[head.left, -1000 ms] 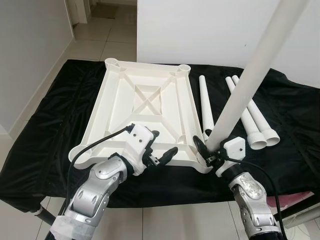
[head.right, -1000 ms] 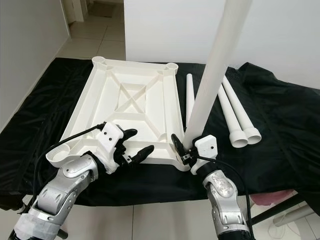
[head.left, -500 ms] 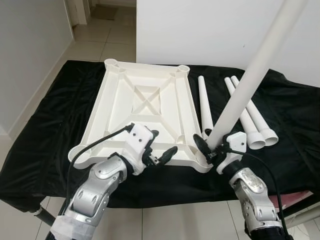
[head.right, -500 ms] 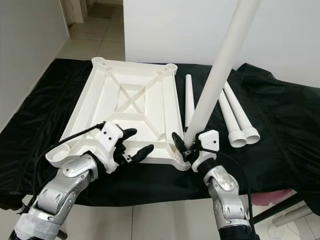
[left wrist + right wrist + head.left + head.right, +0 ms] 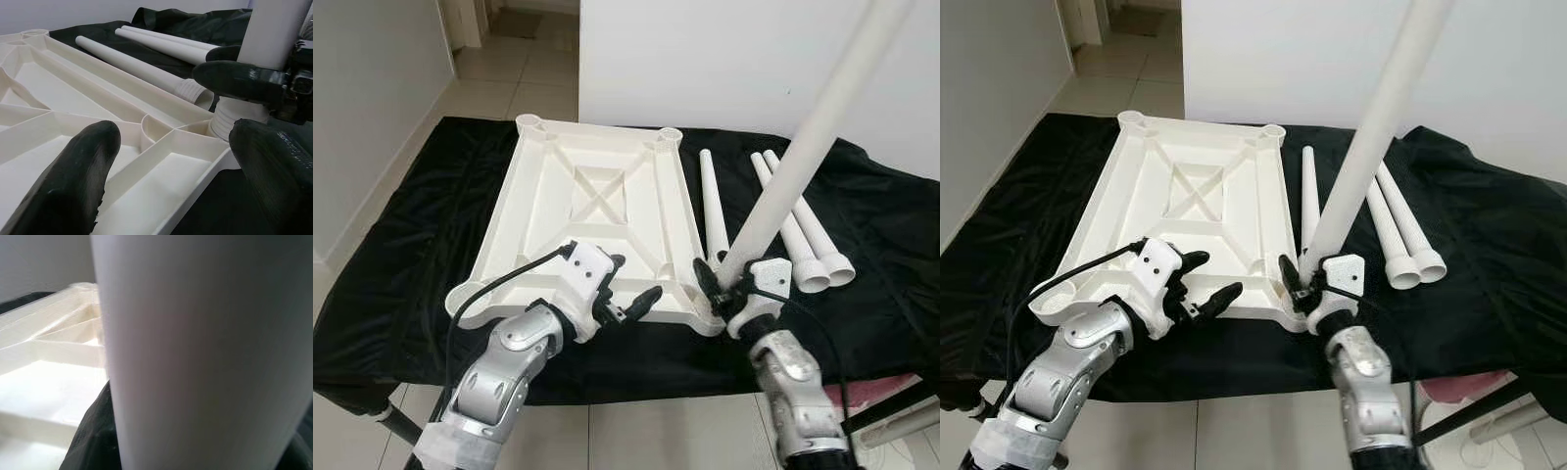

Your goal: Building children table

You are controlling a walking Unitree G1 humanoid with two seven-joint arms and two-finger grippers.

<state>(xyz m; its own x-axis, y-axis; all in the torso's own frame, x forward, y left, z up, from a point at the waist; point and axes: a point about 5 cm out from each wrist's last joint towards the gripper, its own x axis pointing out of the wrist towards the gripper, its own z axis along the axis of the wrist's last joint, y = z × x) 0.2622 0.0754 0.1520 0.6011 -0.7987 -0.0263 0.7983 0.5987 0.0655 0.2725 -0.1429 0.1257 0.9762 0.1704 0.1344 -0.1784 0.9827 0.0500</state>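
Note:
A white plastic tabletop [image 5: 607,196] lies upside down on a black cloth [image 5: 421,235]. My right gripper [image 5: 726,290] is shut on a long white table leg [image 5: 793,166]. The leg stands tilted, with its ribbed foot [image 5: 234,120] at the tabletop's near right corner socket. My left gripper [image 5: 629,284] is open and hovers just above the tabletop's near edge, a little left of that corner, with nothing between its fingers [image 5: 78,181]. Three more white legs [image 5: 803,230] lie on the cloth to the right of the tabletop. The held leg [image 5: 205,347] blocks most of the right wrist view.
The black cloth covers a low platform whose front edge [image 5: 636,387] runs just below my wrists. A white wall [image 5: 705,59] stands behind it. Tiled floor [image 5: 509,88] lies at the back left and in front. Something pink [image 5: 901,392] pokes out at the lower right.
My right forearm has swung a little to the left, and the leg's foot has come closer to the corner socket. The left arm has stayed where it was.

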